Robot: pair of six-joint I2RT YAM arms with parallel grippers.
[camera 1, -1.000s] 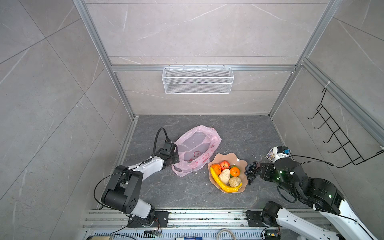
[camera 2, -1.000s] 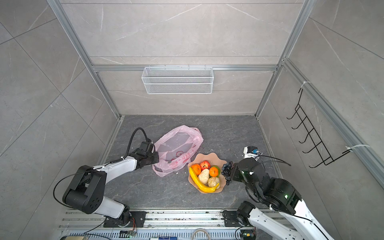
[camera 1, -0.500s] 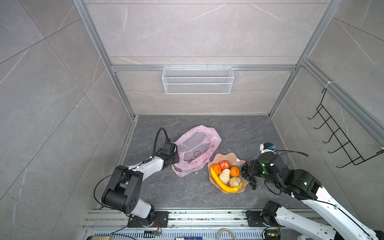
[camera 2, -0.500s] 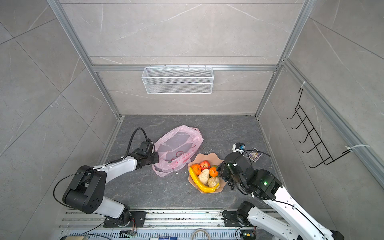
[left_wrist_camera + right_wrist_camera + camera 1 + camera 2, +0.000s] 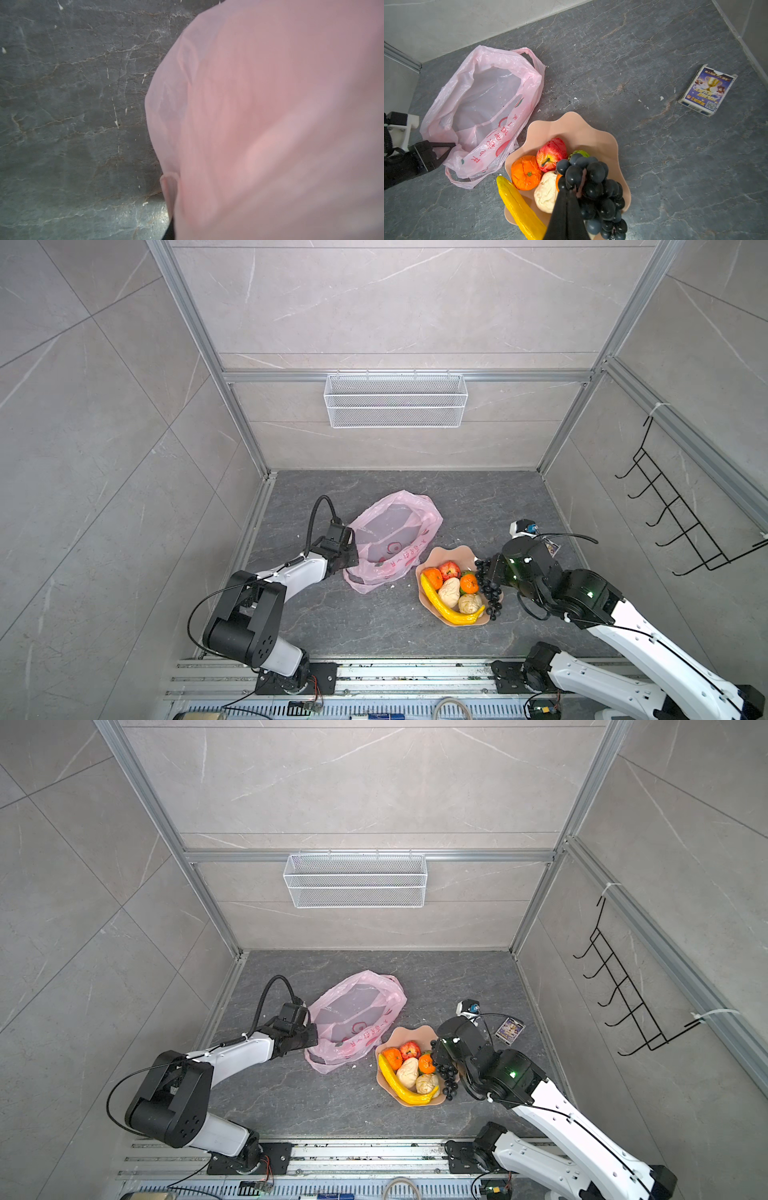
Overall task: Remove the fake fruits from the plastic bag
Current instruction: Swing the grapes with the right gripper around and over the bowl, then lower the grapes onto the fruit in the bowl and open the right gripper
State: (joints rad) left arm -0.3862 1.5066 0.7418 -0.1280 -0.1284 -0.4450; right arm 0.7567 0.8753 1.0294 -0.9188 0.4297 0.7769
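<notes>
Bag (image 5: pixel 390 539): frame centre.
Dish (image 5: pixel 446 558): just lower right of bag.
Fruits (image 5: pixel 451 591): in dish.
Grapes (image 5: pixel 488 589): over dish's right rim.
Box (image 5: pixel 510 1029): right of dish, apart.

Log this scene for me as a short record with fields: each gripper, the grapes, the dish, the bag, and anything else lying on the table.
left gripper: jaws shut on the edge of the plastic bag
right gripper: jaws shut on the grape bunch, which hangs at the edge of the dish
dish: holds banana, apple, orange, second orange, beige fruit, second beige fruit, green fruit
plastic bag: mouth open, no fruit visible inside
elsewhere: printed box on the table, apart from the dish
</notes>
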